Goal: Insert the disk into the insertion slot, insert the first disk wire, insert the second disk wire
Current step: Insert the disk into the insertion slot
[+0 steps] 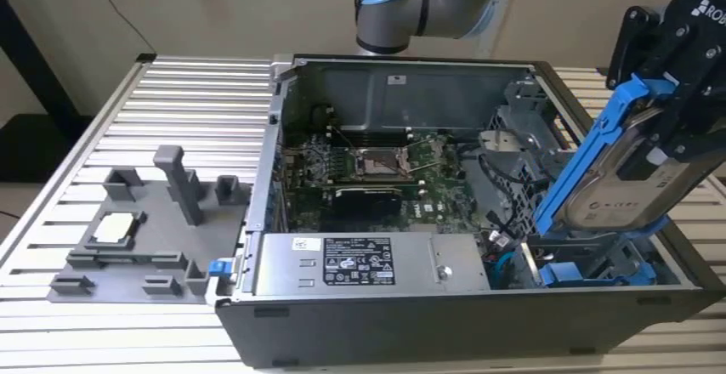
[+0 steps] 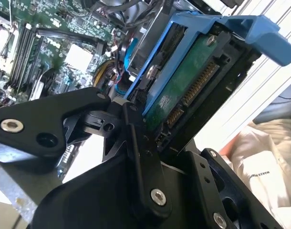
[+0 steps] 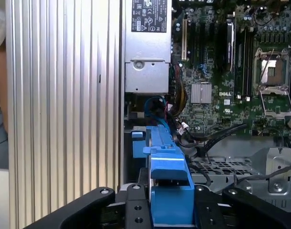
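Blue plastic frames the disk, which our gripper clamps near its upper end, tilted steeply over the open computer case. We cannot tell whether its lower end touches the insertion slot; the frame hides it. Inside the case lie a motherboard and a power-supply box.

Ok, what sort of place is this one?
Likely a robotics lab workbench: an open computer case sits on a ribbed aluminium table beside a grey parts fixture, and the gripper holds the disk.
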Action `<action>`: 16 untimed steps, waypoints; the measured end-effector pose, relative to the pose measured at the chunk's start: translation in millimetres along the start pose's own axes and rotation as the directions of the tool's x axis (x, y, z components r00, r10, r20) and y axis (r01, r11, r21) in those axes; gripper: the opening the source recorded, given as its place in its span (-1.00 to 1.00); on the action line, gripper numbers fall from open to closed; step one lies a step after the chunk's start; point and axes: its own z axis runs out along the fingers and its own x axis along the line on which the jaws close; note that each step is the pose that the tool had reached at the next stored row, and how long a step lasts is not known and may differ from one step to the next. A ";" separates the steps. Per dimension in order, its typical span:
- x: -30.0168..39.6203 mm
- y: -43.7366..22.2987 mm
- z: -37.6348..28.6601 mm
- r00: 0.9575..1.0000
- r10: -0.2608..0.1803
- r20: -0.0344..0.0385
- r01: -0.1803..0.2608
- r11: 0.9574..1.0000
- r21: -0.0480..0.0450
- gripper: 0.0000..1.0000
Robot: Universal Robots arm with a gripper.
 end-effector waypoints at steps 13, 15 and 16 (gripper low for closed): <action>0.1 -4.3 13.1 1.000 -0.011 0.002 0.011 1.000 0.000 -0.36; 0.1 -5.2 14.9 1.000 -0.013 0.002 0.013 1.000 0.000 -0.36; 0.2 -5.8 16.0 1.000 -0.015 0.002 0.015 1.000 0.000 -0.36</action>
